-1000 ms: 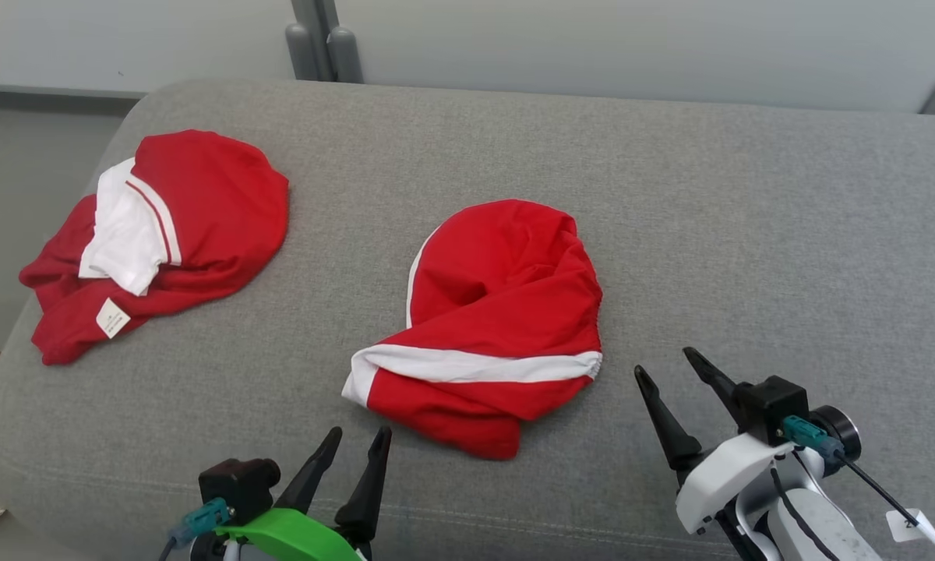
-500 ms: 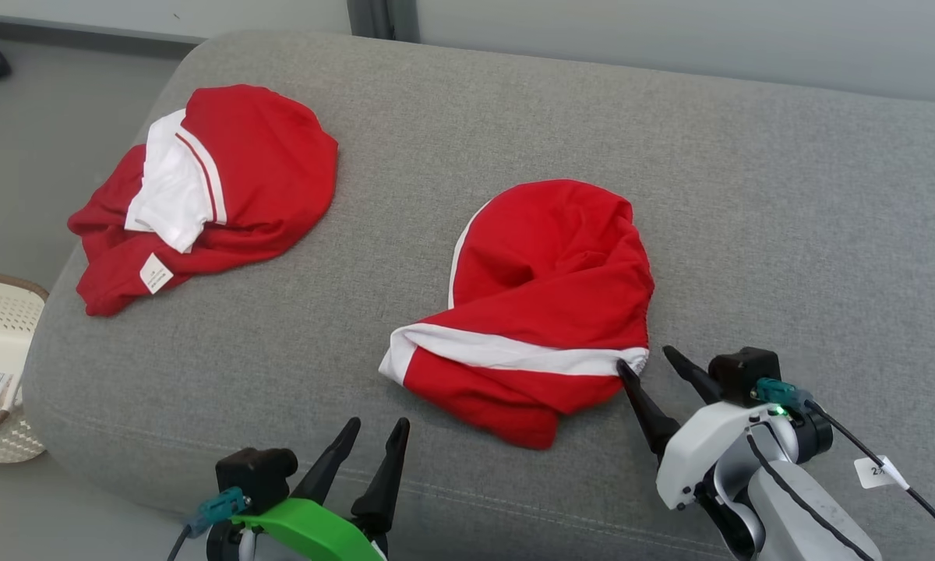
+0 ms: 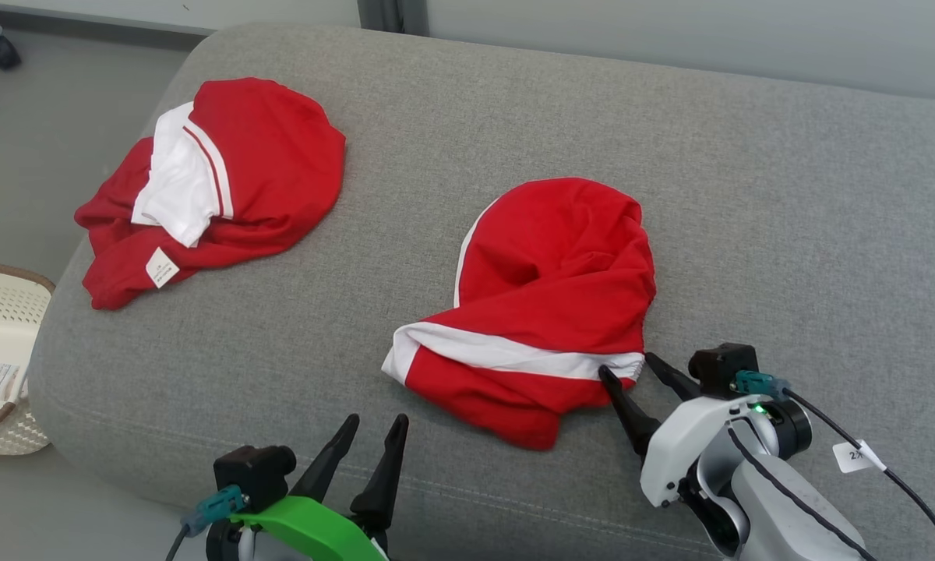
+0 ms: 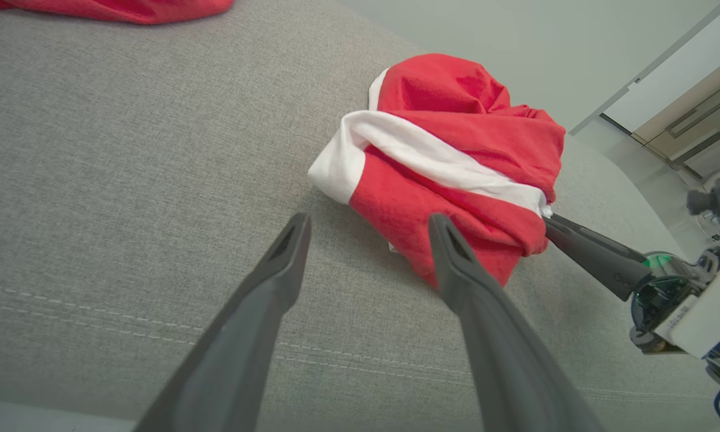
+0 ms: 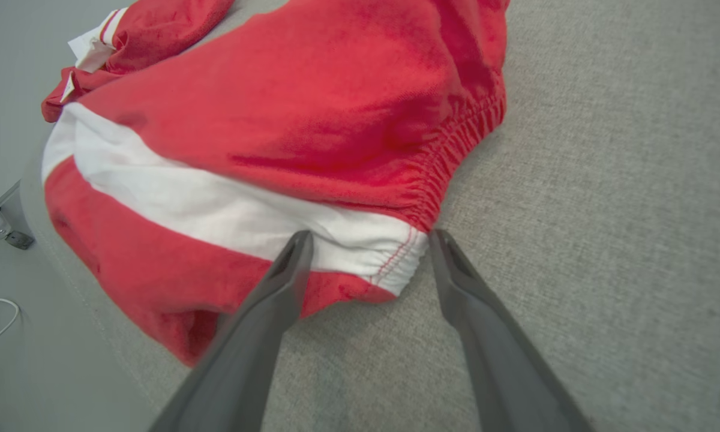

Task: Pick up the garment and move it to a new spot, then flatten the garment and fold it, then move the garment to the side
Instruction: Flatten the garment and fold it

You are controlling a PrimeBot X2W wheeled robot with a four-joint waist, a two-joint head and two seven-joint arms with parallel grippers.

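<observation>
Garment (image 3: 545,296) hem (white band) between parted right tool (image 3: 625,363) tips

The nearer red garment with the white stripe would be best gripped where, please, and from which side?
I'd grip the red striped garment by its gathered elastic corner from the robot's right: it juts out, and the open right gripper brackets it.
</observation>
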